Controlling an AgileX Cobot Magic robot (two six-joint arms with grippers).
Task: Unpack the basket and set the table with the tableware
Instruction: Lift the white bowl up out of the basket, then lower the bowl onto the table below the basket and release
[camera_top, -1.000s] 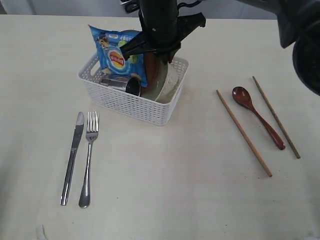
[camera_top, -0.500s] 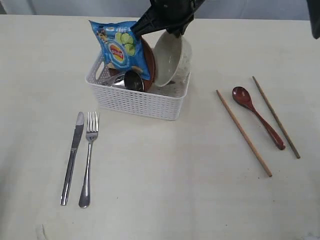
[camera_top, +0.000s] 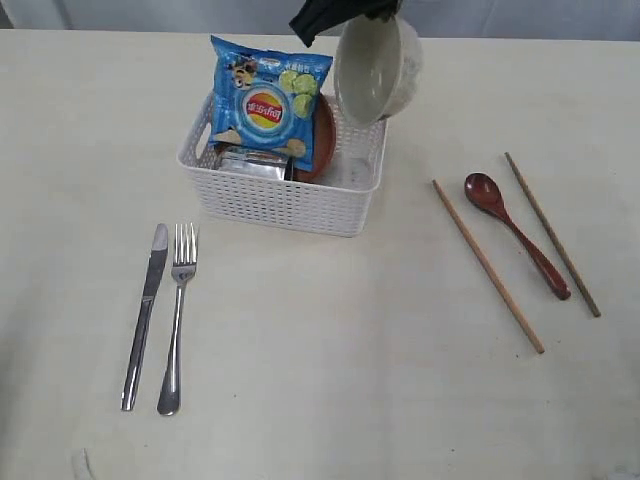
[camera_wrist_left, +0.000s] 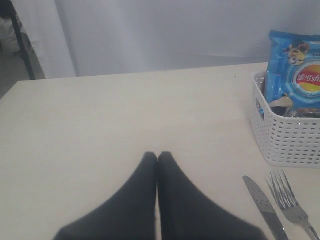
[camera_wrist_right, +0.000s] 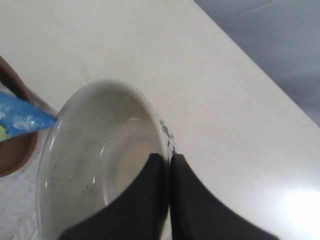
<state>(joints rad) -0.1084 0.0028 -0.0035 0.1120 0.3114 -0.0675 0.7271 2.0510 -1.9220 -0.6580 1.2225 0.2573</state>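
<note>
Above the right end of the white perforated plastic basket (camera_top: 285, 205), the right gripper (camera_wrist_right: 166, 158) is clamped on the rim of the off-white bowl (camera_top: 372, 68), held tilted. Well apart from the basket, the left gripper (camera_wrist_left: 157, 155) has its jaws pressed together, empty.

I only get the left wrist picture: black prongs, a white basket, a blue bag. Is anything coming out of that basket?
Observer: Yes. The right pincer is shut on the rim of an off-white bowl, held tilted over the basket.
Operator: What's left inside?
Observer: A brown plate, partly hidden by the chip bag.
Operator: Anything laid out besides my knife and fork?
Observer: A wooden spoon lies between two chopsticks.
</note>
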